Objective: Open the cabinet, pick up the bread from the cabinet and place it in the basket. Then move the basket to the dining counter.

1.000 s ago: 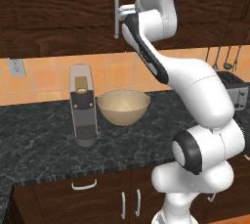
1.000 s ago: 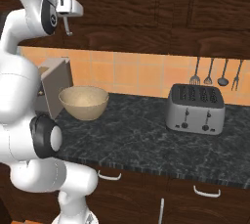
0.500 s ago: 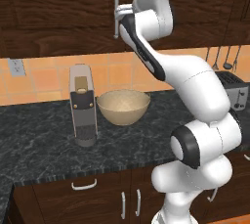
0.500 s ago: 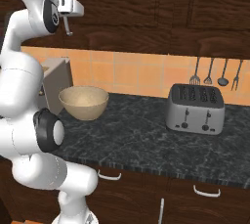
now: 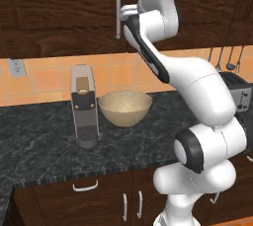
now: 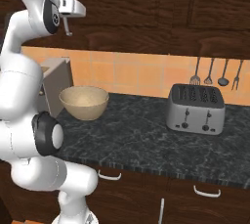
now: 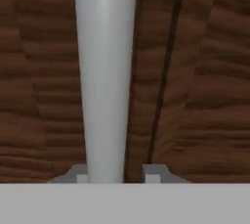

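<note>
Hand view: you see the handle (image 7: 105,71) running straight up between the two fingertips (image 7: 80,175), with the door seam just to its right.

In the left base view, you see the arm raised high and the gripper (image 5: 122,14) placed at the cabinet (image 5: 59,13), on one of its two long handles; the doors are shut. The fingertips stand close on both sides of the bar, one seems to touch it and the other shows a thin gap, so you cannot tell if the grip is already complete. The basket (image 5: 125,107) stands on the dark counter (image 5: 44,141), just right of the coffee machine (image 5: 84,106), and nothing lies inside it. In the right base view, you see the basket (image 6: 84,102) left of the toaster (image 6: 196,109), well apart from it.
</note>
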You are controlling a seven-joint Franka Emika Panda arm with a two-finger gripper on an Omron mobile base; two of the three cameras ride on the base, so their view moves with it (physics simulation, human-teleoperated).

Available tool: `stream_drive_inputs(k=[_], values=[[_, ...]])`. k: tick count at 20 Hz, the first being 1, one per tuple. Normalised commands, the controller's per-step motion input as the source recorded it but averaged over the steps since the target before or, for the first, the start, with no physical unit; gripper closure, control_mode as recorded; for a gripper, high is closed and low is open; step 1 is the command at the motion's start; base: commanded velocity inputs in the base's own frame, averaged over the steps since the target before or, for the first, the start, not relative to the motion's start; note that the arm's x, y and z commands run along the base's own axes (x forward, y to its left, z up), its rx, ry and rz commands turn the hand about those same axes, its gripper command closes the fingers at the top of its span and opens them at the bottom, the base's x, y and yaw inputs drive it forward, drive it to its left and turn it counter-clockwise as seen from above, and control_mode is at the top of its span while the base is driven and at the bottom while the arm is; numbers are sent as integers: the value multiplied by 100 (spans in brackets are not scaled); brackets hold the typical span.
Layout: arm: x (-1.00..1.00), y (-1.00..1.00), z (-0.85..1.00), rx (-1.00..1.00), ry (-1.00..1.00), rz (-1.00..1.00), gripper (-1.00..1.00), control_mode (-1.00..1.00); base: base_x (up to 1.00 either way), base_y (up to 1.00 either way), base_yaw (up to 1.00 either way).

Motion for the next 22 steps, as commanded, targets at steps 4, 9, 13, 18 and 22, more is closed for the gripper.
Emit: stream_drive_inputs(k=[4, 9, 13, 18, 22], values=[[-41, -100, -10, 9, -1, -3, 100, -100, 0, 0, 0], [-92, -100, 0, 21, -11, 0, 100, -100, 0, 0, 0], [-98, -100, 0, 21, -12, 0, 100, -100, 0, 0, 0], [-95, -100, 0, 17, -6, 0, 100, -100, 0, 0, 0], [-76, -100, 0, 15, -7, 2, 100, -100, 0, 0, 0]])
